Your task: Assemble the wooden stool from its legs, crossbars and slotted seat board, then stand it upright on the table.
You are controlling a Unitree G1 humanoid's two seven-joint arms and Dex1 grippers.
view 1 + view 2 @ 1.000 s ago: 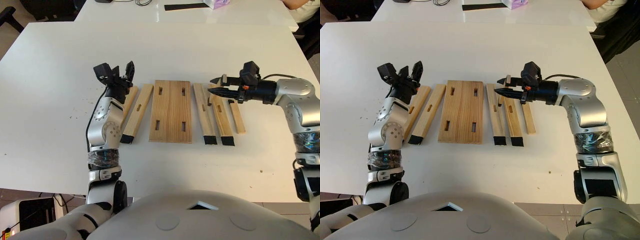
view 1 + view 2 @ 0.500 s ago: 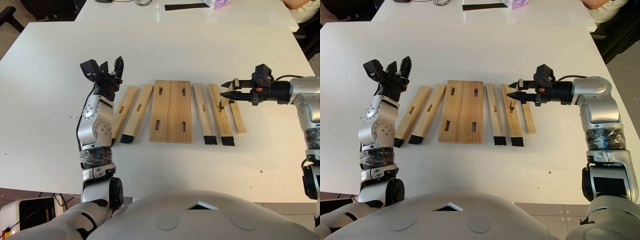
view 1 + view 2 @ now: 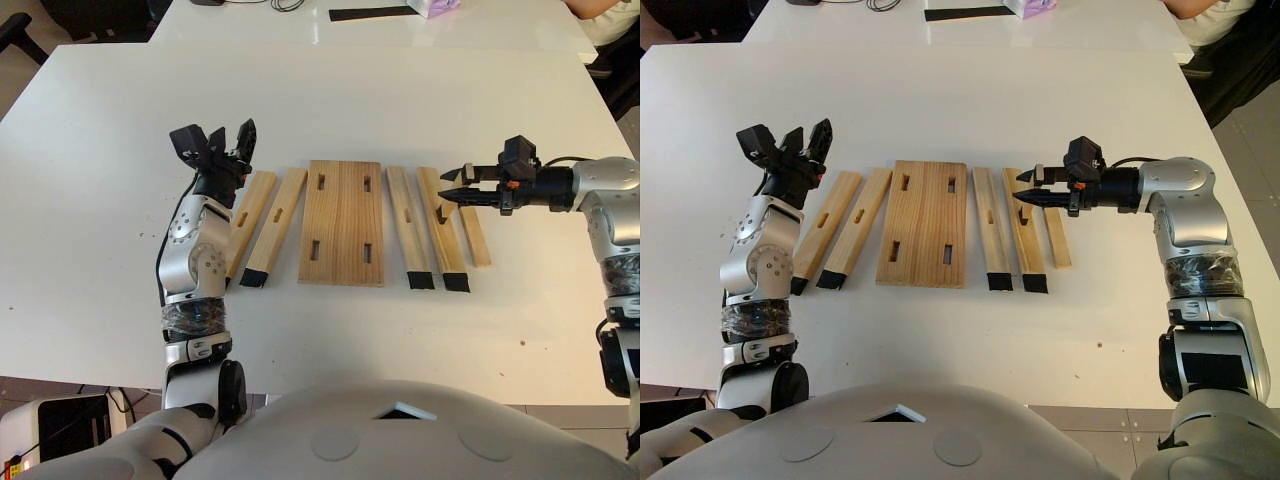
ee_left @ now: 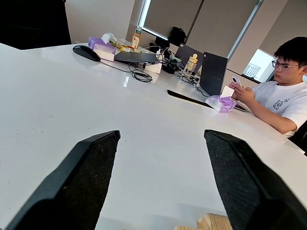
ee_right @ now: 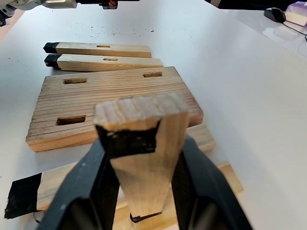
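**A:** Item one, right claw [image 3: 447, 187]. Condition?

**B:** Clenched on a short crossbar [image 5: 144, 139], which is held near upright. Over the last second the claw draws back toward the robot's right. It goes from above the inner right leg [image 3: 408, 225] to above the outer right leg [image 3: 440, 225], near that leg's slot. The crossbar's lower end meets this leg. I cannot tell whether it sits in the slot.

**A:** Item two, left claw [image 3: 218, 138].

**B:** Released, fingers spread wide, nothing between them. It hangs raised past the far ends of the two left legs [image 3: 262, 218]. It swings outward to the left, then comes part of the way back.

**A:** Remaining stock on the desk [image 3: 120, 200]?

**B:** The slotted seat board [image 3: 343, 222] lies flat in the middle, unmoved. Two legs lie on each side of it, side by side. A second crossbar [image 3: 474, 235] lies flat just beside the outer right leg.

**A:** Bearing on the task?

**B:** My judgement is an early stage, with the first crossbar being lined up to a leg slot. The right claw's shift reads as a correction of aim. No joint is confirmed and the seat board is untouched. The stool is far from standing.
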